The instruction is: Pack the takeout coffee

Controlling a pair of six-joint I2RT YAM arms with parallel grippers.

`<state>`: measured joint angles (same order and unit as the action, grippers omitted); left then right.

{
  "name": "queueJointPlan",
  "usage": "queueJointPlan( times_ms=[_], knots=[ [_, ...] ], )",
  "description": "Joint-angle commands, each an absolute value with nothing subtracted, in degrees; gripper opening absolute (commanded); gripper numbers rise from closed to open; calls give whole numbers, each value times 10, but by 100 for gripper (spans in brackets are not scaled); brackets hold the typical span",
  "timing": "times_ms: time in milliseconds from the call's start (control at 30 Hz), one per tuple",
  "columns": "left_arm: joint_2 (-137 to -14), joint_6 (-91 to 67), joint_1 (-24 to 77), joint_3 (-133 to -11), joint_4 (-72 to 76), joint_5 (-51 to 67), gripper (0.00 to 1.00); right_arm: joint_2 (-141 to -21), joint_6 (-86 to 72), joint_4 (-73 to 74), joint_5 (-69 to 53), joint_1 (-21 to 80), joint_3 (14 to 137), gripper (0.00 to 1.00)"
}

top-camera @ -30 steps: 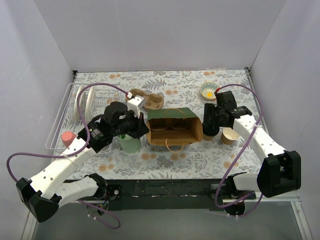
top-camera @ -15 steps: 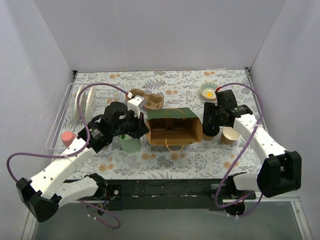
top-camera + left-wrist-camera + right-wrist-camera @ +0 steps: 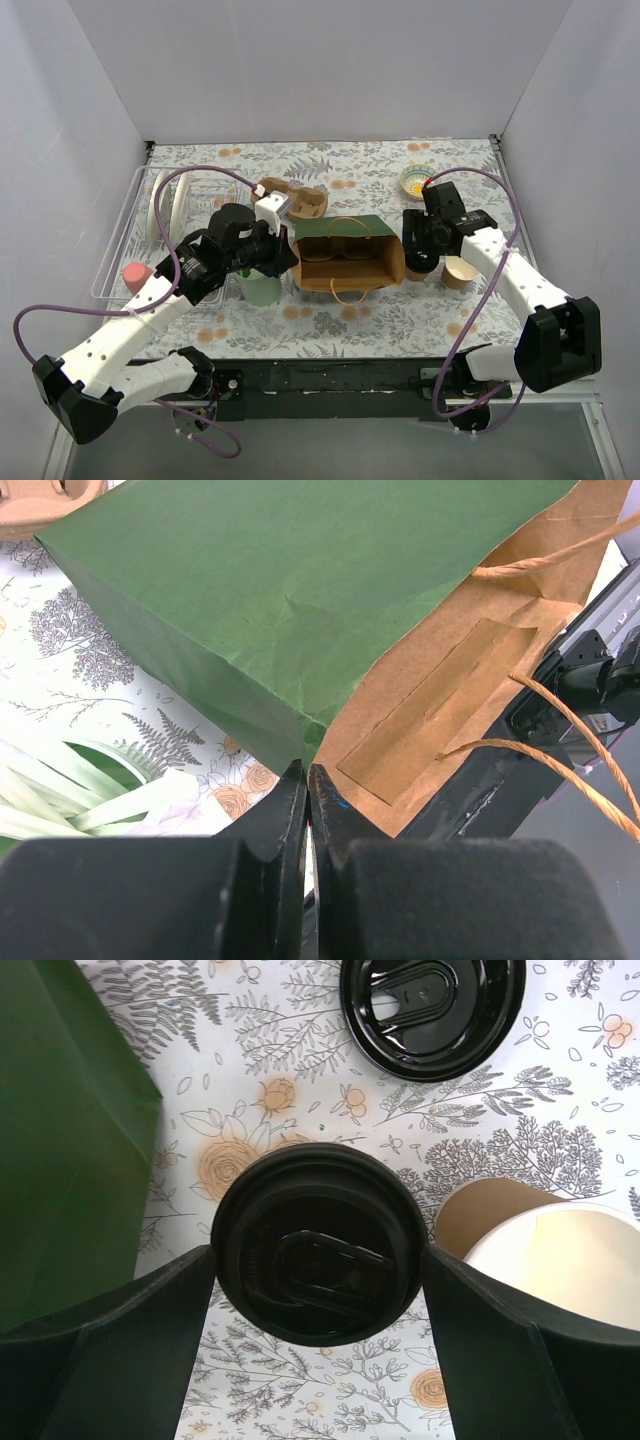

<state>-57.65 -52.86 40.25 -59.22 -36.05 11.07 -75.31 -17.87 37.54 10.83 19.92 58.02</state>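
Coffee (image 3: 318, 1260) is standing upright on the table (image 3: 350, 165), just right of the bag (image 3: 350, 262) and just beside a lidless cup (image 3: 545, 1260). I am holding the right gripper (image 3: 420, 262) over it, jaws spread wide with one finger on either side of its black lid; I cannot tell whether they are touching it. A loose lid (image 3: 432, 1010) is lying flat on the table near the coffee.

The left gripper (image 3: 308, 770) is sitting at the bag's left end, jaws closed on a corner of the paper where the green side meets the brown.

A cloth printed with grey ferns and orange blossoms is covering the table. Plain pale walls (image 3: 320, 70) are closing it in at the back and both sides. A wire rack (image 3: 130, 230) is lying along the left edge, a green cup (image 3: 260, 288) is standing near the left gripper, and a small bowl (image 3: 416, 180) is sitting towards the far right.
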Motion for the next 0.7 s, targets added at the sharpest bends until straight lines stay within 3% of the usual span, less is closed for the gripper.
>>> queueJointPlan(
  times_ms=[0,667],
  knots=[
    [-568,-520,403,-601,-367,102,0,-760,-184,383,139,206,602,90],
    [-563,-526,403,-606,-372,104,0,-746,-187,358,139,207,557,64]
  ],
)
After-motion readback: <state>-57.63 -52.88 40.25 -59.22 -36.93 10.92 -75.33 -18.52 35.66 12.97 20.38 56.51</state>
